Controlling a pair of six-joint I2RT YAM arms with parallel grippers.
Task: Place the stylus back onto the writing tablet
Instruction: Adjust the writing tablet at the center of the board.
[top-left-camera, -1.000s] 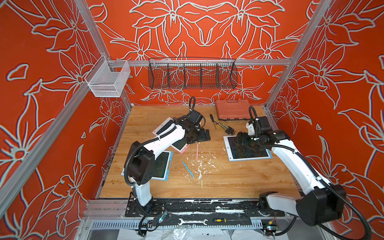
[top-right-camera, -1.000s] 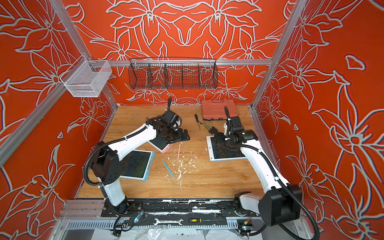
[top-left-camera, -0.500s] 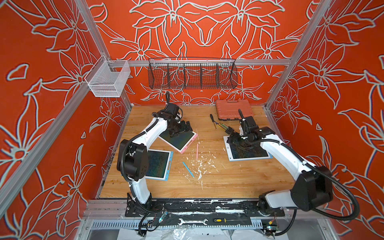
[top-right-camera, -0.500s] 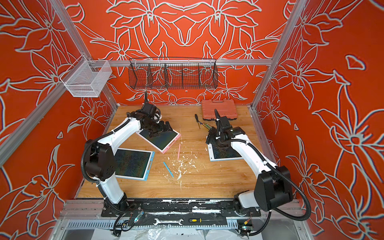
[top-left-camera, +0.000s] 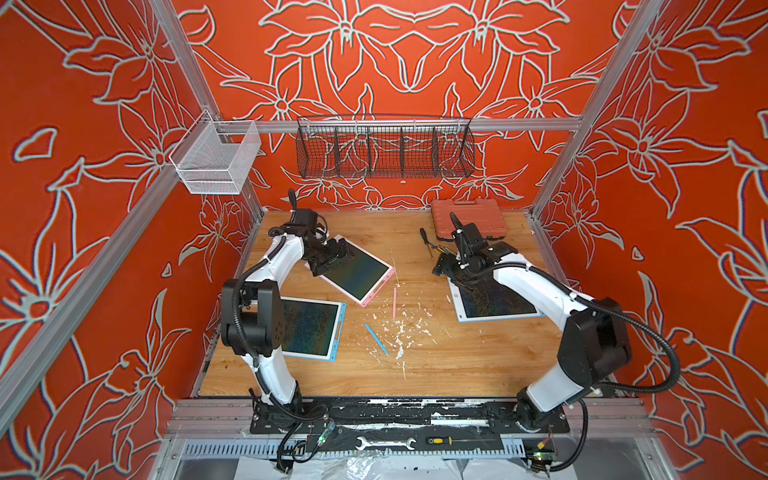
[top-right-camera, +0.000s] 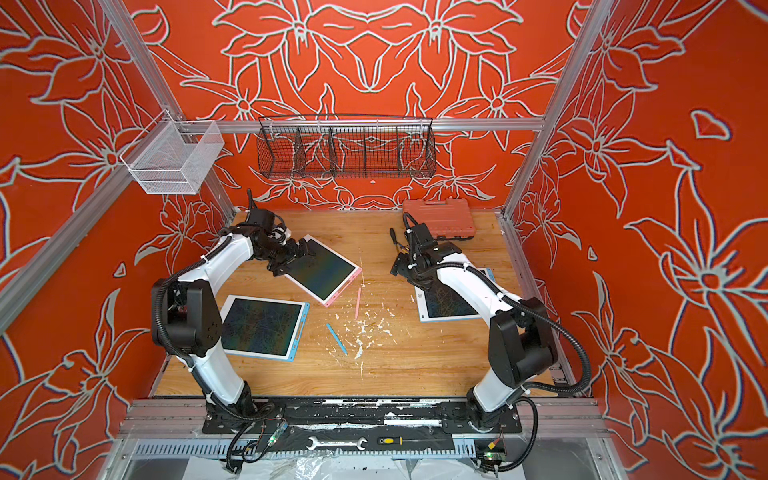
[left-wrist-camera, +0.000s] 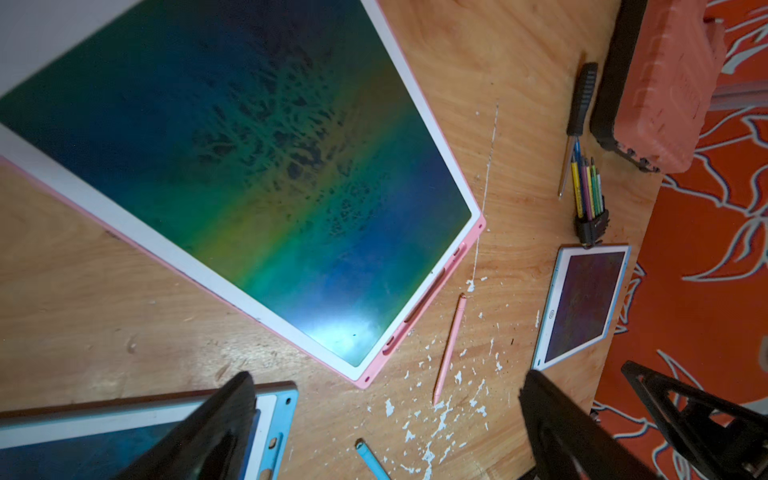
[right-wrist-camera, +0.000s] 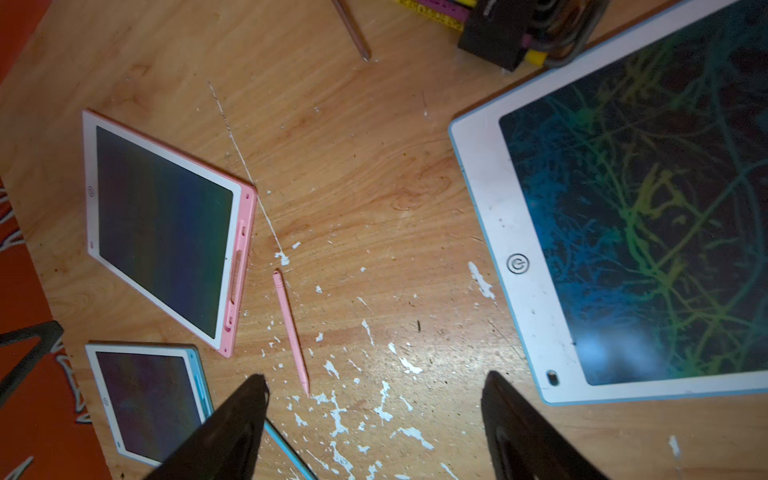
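Left gripper (left-wrist-camera: 386, 415): my jaws stand wide apart and hold nothing; I hang over the pink tablet (top-left-camera: 353, 268), toward the far left corner of the table (top-left-camera: 457, 365).
Right gripper (right-wrist-camera: 374, 415): my jaws are also apart and empty, above the table between the pink stylus (right-wrist-camera: 291, 330) and the blue tablet (right-wrist-camera: 623, 208) at the right edge.
Stylus: the pink stylus lies flat on the bare wood near the middle of the table, just beside the slotted edge of the pink tablet, not touching it. A blue stylus (top-left-camera: 376, 338) lies nearer the front edge, apart from the second blue tablet (top-left-camera: 309, 326) at the left edge.
Step in hand: I judge that the approach to a stylus is not yet begun.
How to do it well: I should come down straight over the middle of the thin shaft, jaws across it, and close gently, because it can roll. White flakes (top-left-camera: 401, 332) around it may make it slip.
Writing: no brand or words readable; only a round button symbol (right-wrist-camera: 518, 264) on the blue tablet frame.
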